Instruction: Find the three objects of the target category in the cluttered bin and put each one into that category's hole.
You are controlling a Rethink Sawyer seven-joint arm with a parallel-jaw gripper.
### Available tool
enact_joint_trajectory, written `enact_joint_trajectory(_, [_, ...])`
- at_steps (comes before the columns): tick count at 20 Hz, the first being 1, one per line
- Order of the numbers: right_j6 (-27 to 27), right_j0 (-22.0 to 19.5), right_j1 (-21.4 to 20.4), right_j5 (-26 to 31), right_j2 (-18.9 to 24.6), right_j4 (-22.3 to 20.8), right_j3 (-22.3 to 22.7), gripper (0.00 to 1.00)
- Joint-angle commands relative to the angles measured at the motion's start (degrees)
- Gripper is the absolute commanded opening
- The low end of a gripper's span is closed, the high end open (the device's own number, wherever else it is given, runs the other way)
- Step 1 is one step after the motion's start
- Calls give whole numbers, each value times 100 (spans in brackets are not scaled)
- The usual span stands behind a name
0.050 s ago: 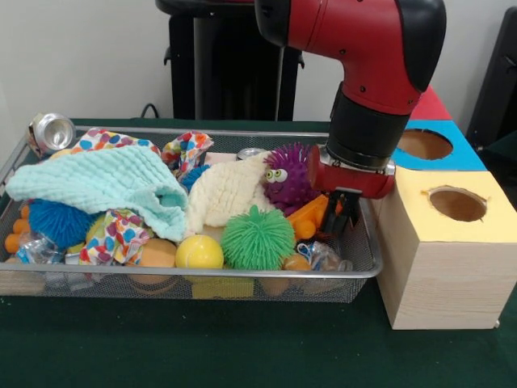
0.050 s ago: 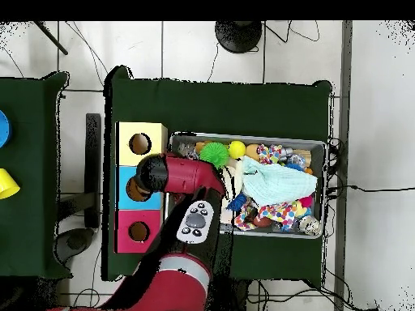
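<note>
Front view: the gripper [image 1: 339,217] reaches down into the right end of the wire bin [image 1: 367,257], beside an orange toy [image 1: 307,217] and a purple spiky ball [image 1: 289,174]; it has been told to close, but whether it holds anything cannot be told. Overhead view: the arm [image 2: 182,175] covers the bin's [image 2: 318,146] end nearest the box [image 2: 139,188], whose yellow, blue and red sections each have a hole.

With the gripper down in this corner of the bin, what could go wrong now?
1. The gripper sits low among the orange pieces near the bin's wire wall; it may catch the mesh and drag the bin.
2. The purple spiky toy crowds close beside it, so a grasp may take the wrong thing.
3. The mint cloth covers much clutter, so targets may stay hidden.
</note>
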Motion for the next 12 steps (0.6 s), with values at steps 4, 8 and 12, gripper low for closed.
enact_joint_trajectory(4, [1233,44,-73,868,196,105,248,0])
enact_joint_trajectory(8, [1216,8,-15,489,266,74,286,0])
enact_joint_trajectory(12, [1198,-142,128,-296,521,54,400,0])
